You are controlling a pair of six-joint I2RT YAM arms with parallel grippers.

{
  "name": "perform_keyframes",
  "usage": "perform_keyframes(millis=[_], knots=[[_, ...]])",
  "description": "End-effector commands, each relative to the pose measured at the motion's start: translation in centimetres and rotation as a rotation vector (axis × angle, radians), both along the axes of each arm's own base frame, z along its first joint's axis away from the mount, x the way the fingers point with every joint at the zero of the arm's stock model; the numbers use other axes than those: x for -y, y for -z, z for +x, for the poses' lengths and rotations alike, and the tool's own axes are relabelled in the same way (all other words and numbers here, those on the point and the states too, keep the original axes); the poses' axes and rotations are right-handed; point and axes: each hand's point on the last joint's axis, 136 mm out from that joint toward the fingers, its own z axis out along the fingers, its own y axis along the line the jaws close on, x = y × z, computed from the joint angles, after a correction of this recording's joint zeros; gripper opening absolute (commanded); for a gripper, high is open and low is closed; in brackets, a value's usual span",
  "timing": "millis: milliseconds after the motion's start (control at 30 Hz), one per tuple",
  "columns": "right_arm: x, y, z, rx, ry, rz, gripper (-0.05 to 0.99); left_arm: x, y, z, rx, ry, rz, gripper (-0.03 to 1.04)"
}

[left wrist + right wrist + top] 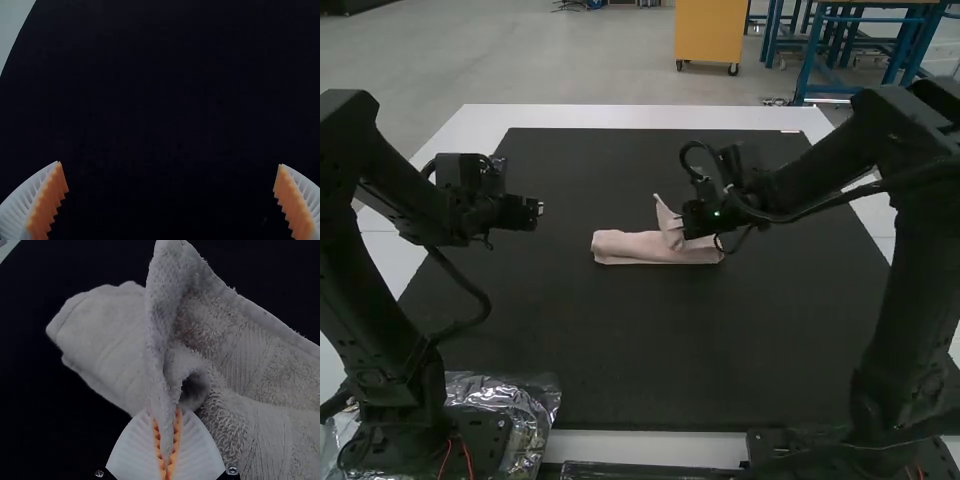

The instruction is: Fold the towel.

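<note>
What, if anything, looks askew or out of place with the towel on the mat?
One part looks askew: the towel lies as a narrow bundle on the mat, but a flap rises just right of its middle, where the right pincer grips an edge. That seems part of the folding, not damage.

A mat (670,350) is laid on the table (720,116). On the mat, the towel (628,247) is placed lengthwise from left to right, between the left arm (370,270) and the right arm (910,290). Over the towel's right half, a raised part is held between the fingers of the right gripper (688,228). The left gripper (538,208) is positioned over the mat, left of the towel and well apart. Wrap (525,405) is set beside the left arm's base, near the mat's front left corner.
</note>
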Motion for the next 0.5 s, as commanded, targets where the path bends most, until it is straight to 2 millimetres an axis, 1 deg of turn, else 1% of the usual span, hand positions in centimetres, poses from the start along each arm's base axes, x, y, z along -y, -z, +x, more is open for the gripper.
perform_keyframes(millis=[0,100,300,400,467], knots=[[-2.6,-1.4,0.4,0.024,-0.016,0.035,-0.02,0.1,-1.3,-0.2,0.043,0.002,0.018,0.97],[-4.3,-1.6,0.4,0.033,-0.042,0.047,-0.02,0.1,-1.0,-0.6,0.038,0.002,0.018,0.97],[-6.9,-1.5,1.0,0.043,-0.073,0.058,-0.02,0.1,-1.3,-0.8,0.056,0.0,0.016,0.97],[-8.1,-1.3,1.1,0.042,-0.09,0.06,-0.02,0.2,-1.2,-0.8,0.055,0.003,0.016,0.97],[-9.1,-1.5,0.9,0.035,-0.1,0.077,-0.02,0.2,-1.2,-0.8,0.055,0.003,0.016,0.97]])
